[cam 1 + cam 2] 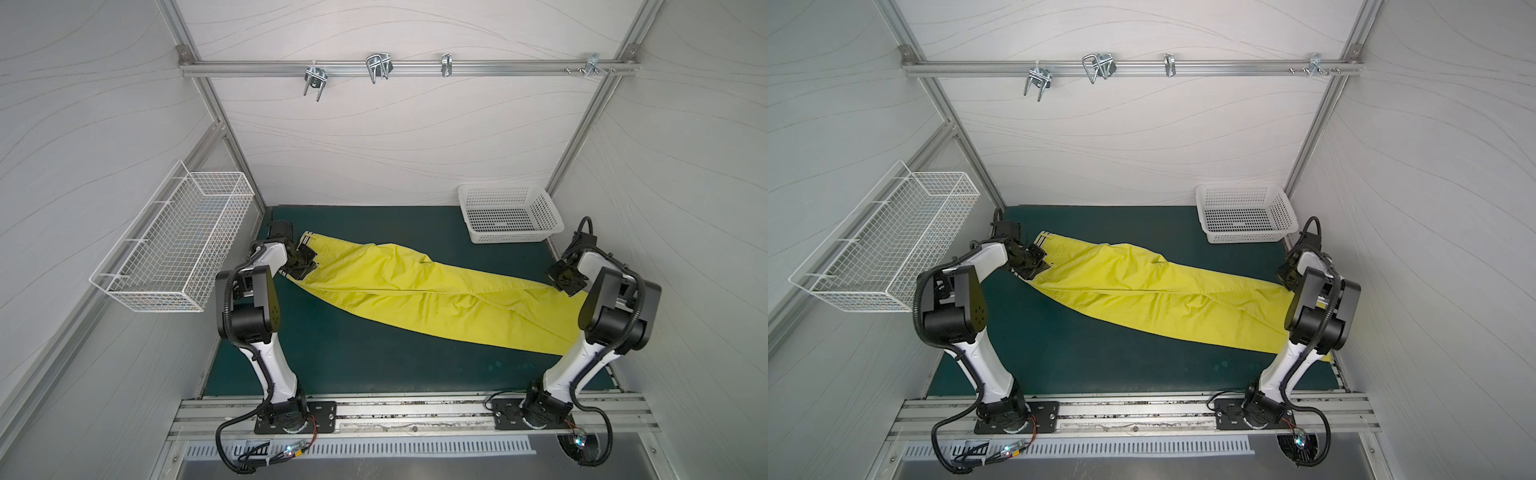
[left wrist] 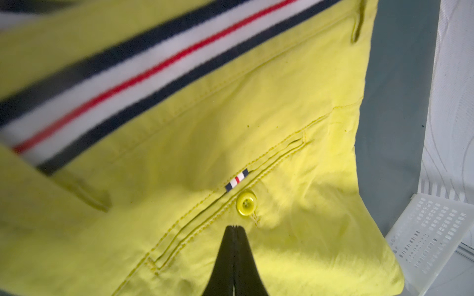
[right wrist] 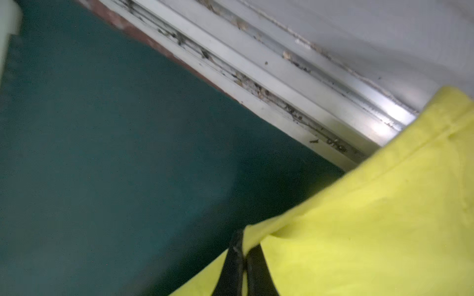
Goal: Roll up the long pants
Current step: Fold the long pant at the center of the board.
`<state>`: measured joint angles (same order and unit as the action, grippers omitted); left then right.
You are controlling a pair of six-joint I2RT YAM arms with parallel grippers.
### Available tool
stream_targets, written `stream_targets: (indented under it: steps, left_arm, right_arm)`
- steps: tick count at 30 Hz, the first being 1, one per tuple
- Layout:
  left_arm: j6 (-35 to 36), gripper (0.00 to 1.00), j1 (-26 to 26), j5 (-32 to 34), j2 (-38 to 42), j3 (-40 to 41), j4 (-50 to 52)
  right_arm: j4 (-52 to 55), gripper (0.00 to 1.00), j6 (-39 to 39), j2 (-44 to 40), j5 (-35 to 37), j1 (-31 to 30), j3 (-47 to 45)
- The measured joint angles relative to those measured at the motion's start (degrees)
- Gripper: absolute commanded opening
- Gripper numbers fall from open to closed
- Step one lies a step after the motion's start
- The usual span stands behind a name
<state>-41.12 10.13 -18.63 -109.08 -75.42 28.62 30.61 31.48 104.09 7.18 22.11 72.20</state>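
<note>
Item: long pants [image 1: 415, 291], unrolled, waistband [image 1: 308, 240] nine o'clock. My left gripper [image 2: 234, 228]: together there. My right gripper [image 3: 244, 247]: clamped on cuff [image 3: 384, 205], three o'clock.

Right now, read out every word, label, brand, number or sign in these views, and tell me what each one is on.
No text can be read anywhere.
The tag by the pocket button of the long pants: navy, white and red stripes only, no letters.
The arm base plates: any marks are too small to read.
</note>
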Motion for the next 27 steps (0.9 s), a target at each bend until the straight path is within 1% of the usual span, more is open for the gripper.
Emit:
stream_targets:
  steps: [4, 8, 9, 10, 12, 13, 17, 22, 24, 27]
  left_arm:
    - [0.0, 0.03, 0.4, 0.5, -0.9, -0.1, 0.0]
    - [0.0, 0.03, 0.7, 0.9, -1.6, -0.1, 0.0]
    - [0.0, 0.03, 0.8, 0.9, -1.6, -0.1, 0.0]
    - [0.0, 0.03, 0.9, 0.9, -1.7, -0.1, -0.1]
    - [0.0, 0.02, 1.1, 0.9, -1.8, -0.1, -0.1]
    - [0.0, 0.02, 1.2, 0.9, -1.8, -0.1, -0.1]
    - [0.0, 0.02, 1.7, 1.1, -2.0, -0.1, 0.0]
    - [0.3, 0.02, 3.1, 1.9, -2.1, -0.1, 0.1]
    - [0.5, 0.02, 3.8, 2.2, -2.2, -0.1, 0.4]
    - [0.7, 0.01, 4.8, 2.8, -2.5, -0.1, 0.8]
  right_arm:
    - [-1.1, 0.0, -3.5, -6.4, 1.0, -0.2, 1.3]
    - [-6.1, 0.0, -6.7, -14.7, 1.3, -0.8, -1.4]
    - [-7.8, 0.06, -7.6, -17.1, 1.0, -0.9, -2.9]
    - [-9.2, 0.06, -8.2, -19.2, 0.7, -1.0, -4.2]
    - [-12.1, 0.04, -9.8, -23.8, -0.1, -1.2, -7.6]
    - [-13.3, 0.0, -10.6, -26.0, -0.6, -1.2, -9.0]
    - [-15.1, 0.0, -13.4, -32.8, -1.8, -1.2, -12.8]
    - [-14.1, 0.0, -14.4, -40.1, -0.5, -1.1, -20.2]
    - [-11.8, 0.0, -14.2, -41.3, -0.2, -0.1, -22.6]
    - [-7.9, 0.0, -13.0, -41.5, -0.5, 2.8, -25.1]
